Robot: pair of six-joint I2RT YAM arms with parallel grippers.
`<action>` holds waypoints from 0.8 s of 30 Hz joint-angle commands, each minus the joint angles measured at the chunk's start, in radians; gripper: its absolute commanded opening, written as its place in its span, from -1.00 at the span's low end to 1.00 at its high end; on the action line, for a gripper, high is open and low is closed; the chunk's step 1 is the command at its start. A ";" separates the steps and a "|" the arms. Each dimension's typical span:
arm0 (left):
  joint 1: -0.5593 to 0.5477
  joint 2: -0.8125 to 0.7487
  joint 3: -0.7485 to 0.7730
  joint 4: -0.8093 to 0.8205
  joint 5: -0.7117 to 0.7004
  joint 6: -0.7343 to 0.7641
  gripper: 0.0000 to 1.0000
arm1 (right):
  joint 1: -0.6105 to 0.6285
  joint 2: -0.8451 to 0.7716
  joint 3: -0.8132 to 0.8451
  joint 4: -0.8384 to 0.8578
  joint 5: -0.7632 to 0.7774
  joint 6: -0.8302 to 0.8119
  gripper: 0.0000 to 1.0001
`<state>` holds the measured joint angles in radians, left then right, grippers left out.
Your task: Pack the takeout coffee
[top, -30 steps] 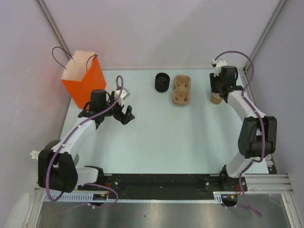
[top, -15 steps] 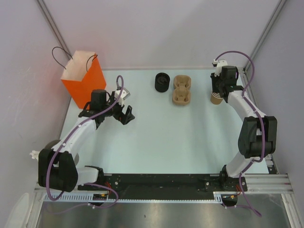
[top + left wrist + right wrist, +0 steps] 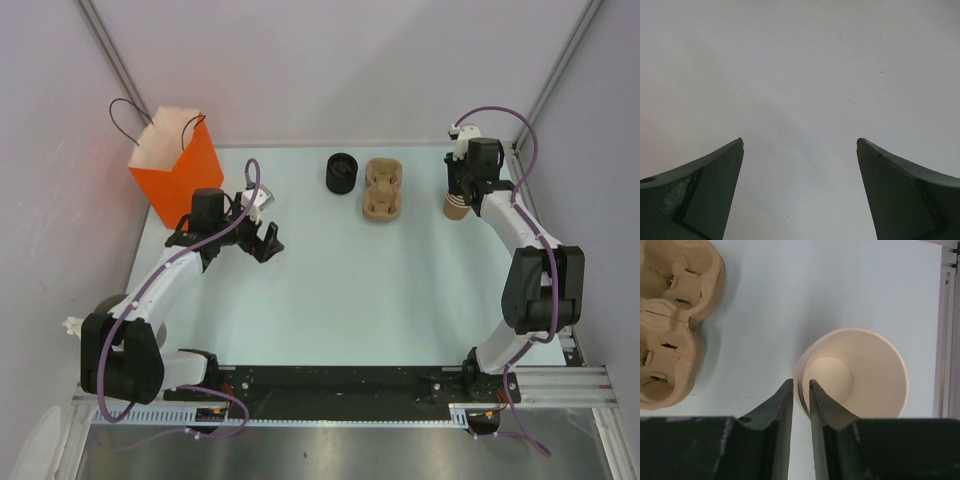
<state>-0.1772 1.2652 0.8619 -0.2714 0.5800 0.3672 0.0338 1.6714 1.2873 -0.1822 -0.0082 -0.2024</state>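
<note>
top view: my right gripper [image 3: 458,192] is down at the back right of the surface [image 3: 380,290], on the tan cup [image 3: 455,209]. the cup stands upright, right of the cardboard carrier [image 3: 382,188] and apart from it. the black lid [image 3: 341,172] sits just left of the carrier; it may be several stacked, can't tell. the orange bag [image 3: 178,165] stands open at the back left. my left gripper [image 3: 263,238] hangs well up just in front of the bag, over bare surface. my guess is it's parked clear of the right arm and close to the bag for the packing step.

left wrist: fingers [image 3: 695,195] spread wide, nothing but surface between them. released, holding nothing.

right wrist: looking straight down into the cup, pale inside, no lid on. i'm closing on its left wall, one finger [image 3: 772,412] outside and the other inside, with the rim in the narrow gap. a wall pinch should let me lift straight up without squashing the mouth. layered rims show at that edge, so it's likely nested on other cups [image 3: 796,377]. the risk is a second cup coming up with it. the carrier sits at the left of this view, apart from the cup.

stage, as i read it: early. cup about to be gripped, not yet in the carrier, lid not on.
</note>
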 commanded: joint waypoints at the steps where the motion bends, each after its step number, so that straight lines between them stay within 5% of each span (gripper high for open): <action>1: -0.005 0.000 -0.009 0.029 0.032 0.021 0.99 | -0.006 -0.059 0.043 0.030 -0.001 0.008 -0.54; 24: -0.005 0.010 -0.008 0.024 0.030 0.021 0.98 | -0.008 -0.035 0.041 0.026 0.008 -0.006 -0.53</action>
<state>-0.1772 1.2751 0.8619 -0.2718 0.5800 0.3672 0.0311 1.6547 1.2873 -0.1818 -0.0078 -0.2031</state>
